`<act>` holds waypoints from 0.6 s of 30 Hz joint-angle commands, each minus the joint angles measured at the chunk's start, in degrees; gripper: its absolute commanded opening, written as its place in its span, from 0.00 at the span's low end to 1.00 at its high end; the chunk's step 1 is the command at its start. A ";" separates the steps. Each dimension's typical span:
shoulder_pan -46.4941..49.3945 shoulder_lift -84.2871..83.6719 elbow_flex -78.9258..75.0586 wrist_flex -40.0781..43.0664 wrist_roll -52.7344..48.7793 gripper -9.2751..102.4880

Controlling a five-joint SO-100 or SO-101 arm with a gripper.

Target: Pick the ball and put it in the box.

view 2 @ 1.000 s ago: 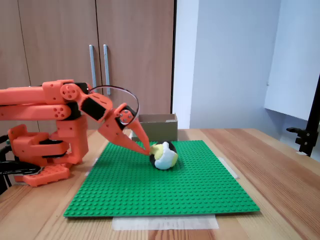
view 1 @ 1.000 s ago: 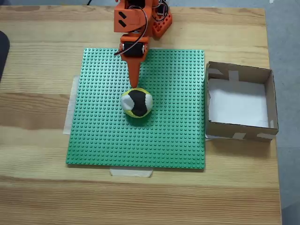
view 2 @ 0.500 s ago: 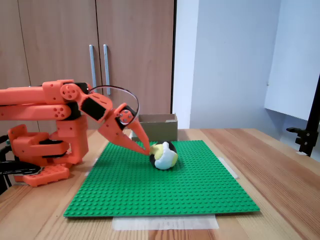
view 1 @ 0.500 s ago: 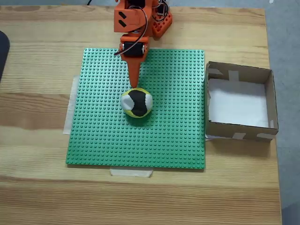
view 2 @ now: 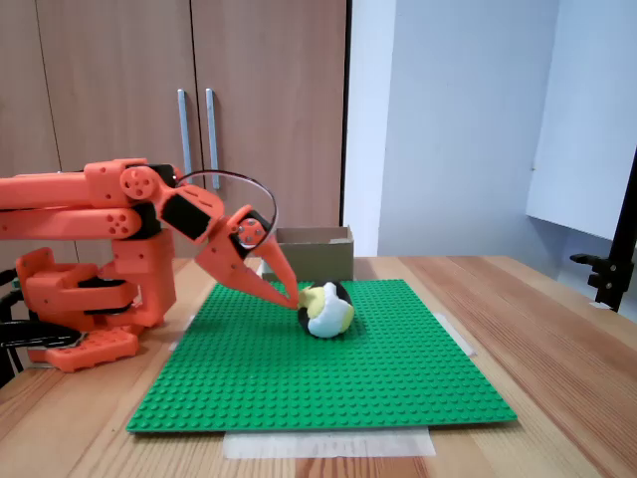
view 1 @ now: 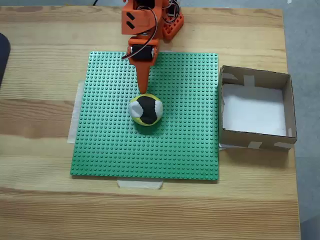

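Note:
The ball (view 1: 146,110), patched yellow, black and white, rests near the middle of the green studded plate (view 1: 180,150); a fixed view from the side also shows the ball (view 2: 326,309). My orange gripper (view 1: 144,93) reaches down from the far edge, and its tips meet at the ball's rear side. From the side, the gripper (view 2: 297,296) has both fingers converging to one point against the ball, shut with nothing clearly between them. The box (view 1: 289,107), brown cardboard with a white floor, stands to the right of the plate and holds nothing.
The arm's orange base (view 2: 90,299) sits at the table's far edge. Pale tape (view 1: 139,184) holds the plate down at its edges. Behind the ball, the side view shows the box (view 2: 315,254). Bare wooden table (view 1: 40,125) surrounds the plate.

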 commanded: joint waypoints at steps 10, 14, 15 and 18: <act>0.26 -0.62 -2.46 1.41 -0.79 0.08; 0.26 -1.76 -6.15 3.16 -0.26 0.08; 0.26 -2.29 -7.03 3.52 -0.26 0.08; 0.35 -4.48 -10.02 4.48 -0.26 0.08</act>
